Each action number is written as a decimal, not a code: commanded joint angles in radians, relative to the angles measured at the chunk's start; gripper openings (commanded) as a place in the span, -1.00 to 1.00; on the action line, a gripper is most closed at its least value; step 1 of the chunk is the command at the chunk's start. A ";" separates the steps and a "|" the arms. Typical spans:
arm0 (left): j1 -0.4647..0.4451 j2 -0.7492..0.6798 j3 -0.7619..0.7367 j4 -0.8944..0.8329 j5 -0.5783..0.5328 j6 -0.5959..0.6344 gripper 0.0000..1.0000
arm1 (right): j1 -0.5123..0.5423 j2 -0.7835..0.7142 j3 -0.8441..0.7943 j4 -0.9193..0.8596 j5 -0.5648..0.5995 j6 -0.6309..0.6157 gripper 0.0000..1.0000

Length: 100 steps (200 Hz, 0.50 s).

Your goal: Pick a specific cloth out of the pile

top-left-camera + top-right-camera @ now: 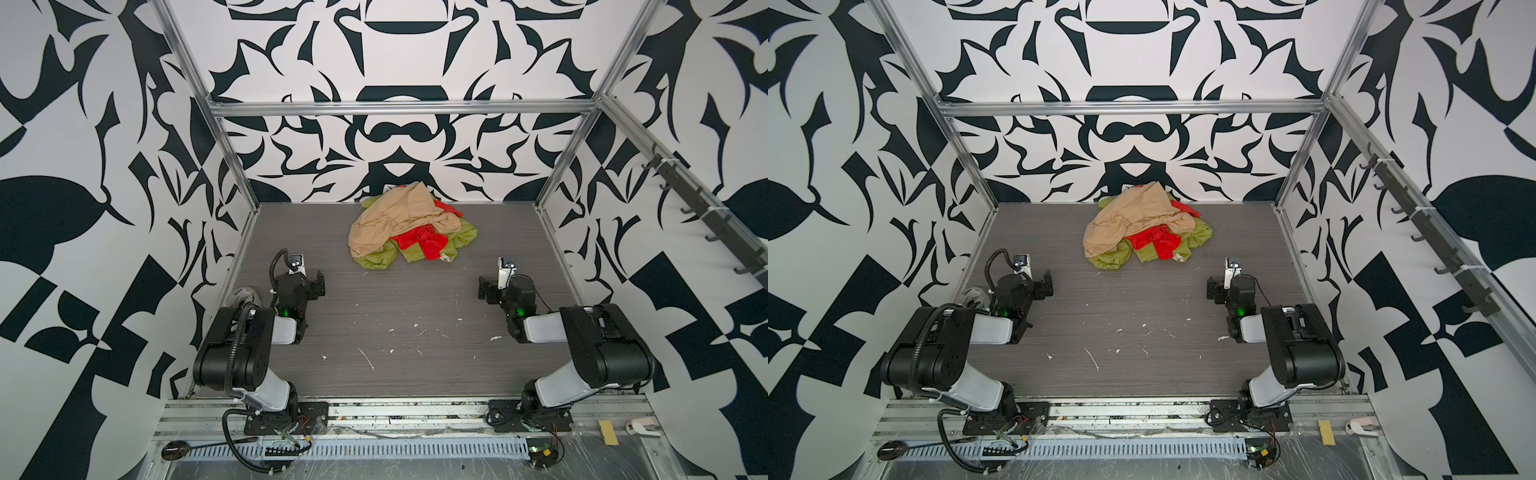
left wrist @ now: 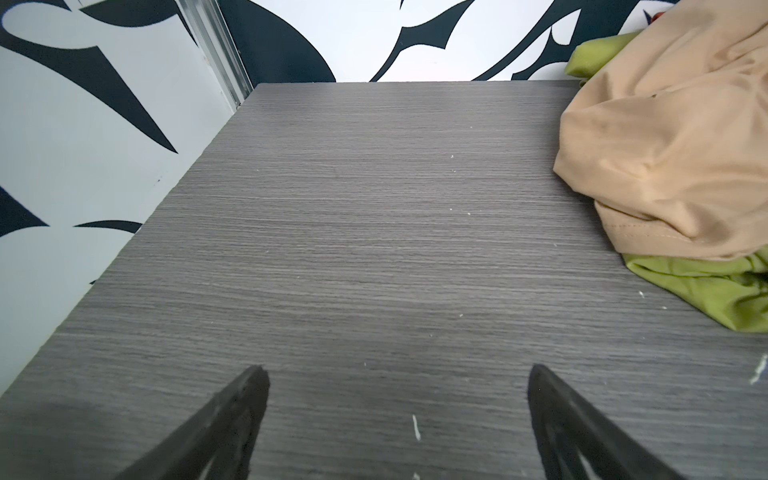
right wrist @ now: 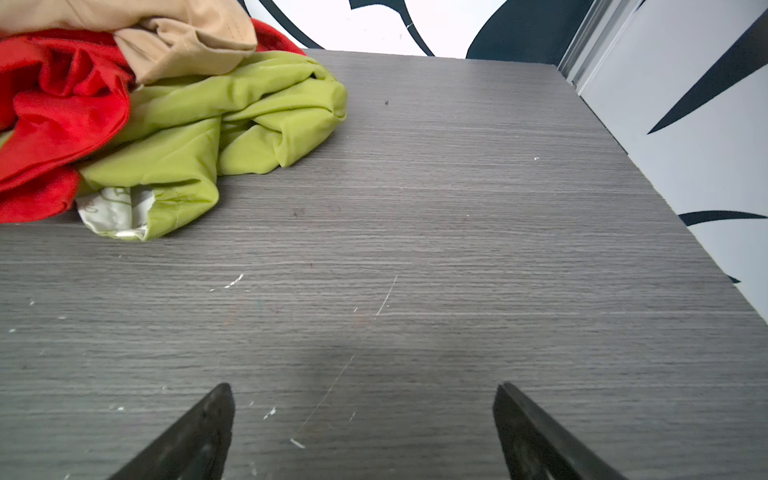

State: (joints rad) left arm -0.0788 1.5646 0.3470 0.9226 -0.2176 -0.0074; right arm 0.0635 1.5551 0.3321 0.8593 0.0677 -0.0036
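Black-and-white patterned walls enclose a grey wood-grain counter flecked with white scuffs.

Both top views: the pile lies at the far middle of the counter, close to the back wall. A tan cloth drapes over its top. The red cloth shows as a crumpled band on the near right side, lying on a green cloth and partly under the tan one. The left end effector and right end effector hang well apart from the pile.

Left wrist view: fingers stand wide apart over bare counter, holding nothing. The tan fabric is matte, with a stitched hem, over smooth green folds.

Right wrist view: fingers stand wide apart, empty. The red cloth forms soft, slightly napped folds touching the green cloth, which carries a white label at its hem.

Assessment: the approach has not begun. The next move calls for a reach to the exposed red fold and a pinch on red fabric only, clear of the green layer and the tan hem. A lift follows. The tan cloth may drag along.
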 commanded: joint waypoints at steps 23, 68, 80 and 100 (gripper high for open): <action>-0.001 0.004 0.016 0.027 -0.001 -0.006 0.99 | 0.006 -0.006 0.022 0.047 0.011 -0.006 0.99; 0.001 0.003 0.012 0.032 0.000 -0.006 0.99 | 0.007 -0.006 0.022 0.047 0.011 -0.006 0.99; 0.000 0.003 0.012 0.033 0.001 -0.004 0.99 | 0.007 -0.003 0.023 0.048 0.043 0.005 0.99; -0.001 0.003 0.012 0.033 0.000 -0.003 0.99 | 0.006 -0.004 0.027 0.042 0.058 0.010 0.99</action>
State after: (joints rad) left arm -0.0788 1.5646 0.3470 0.9230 -0.2176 -0.0071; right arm 0.0635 1.5547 0.3321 0.8597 0.0841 -0.0025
